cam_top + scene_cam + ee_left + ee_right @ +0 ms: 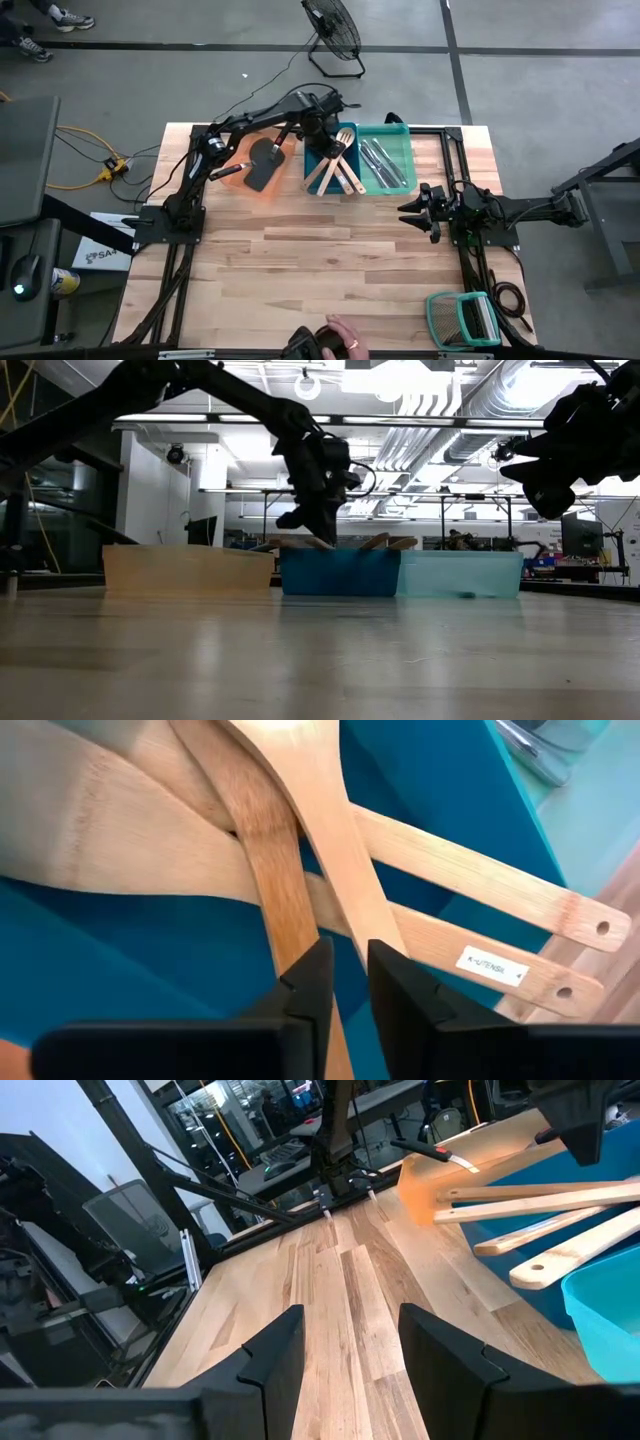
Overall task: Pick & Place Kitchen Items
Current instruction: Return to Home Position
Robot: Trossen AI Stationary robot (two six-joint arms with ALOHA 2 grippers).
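Plainly, pale wooden spoons point(330, 850) lie crossed.

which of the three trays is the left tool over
The blue middle tray, holding wooden spoons, sits under the left tool; the orange tray and teal tray flank it.
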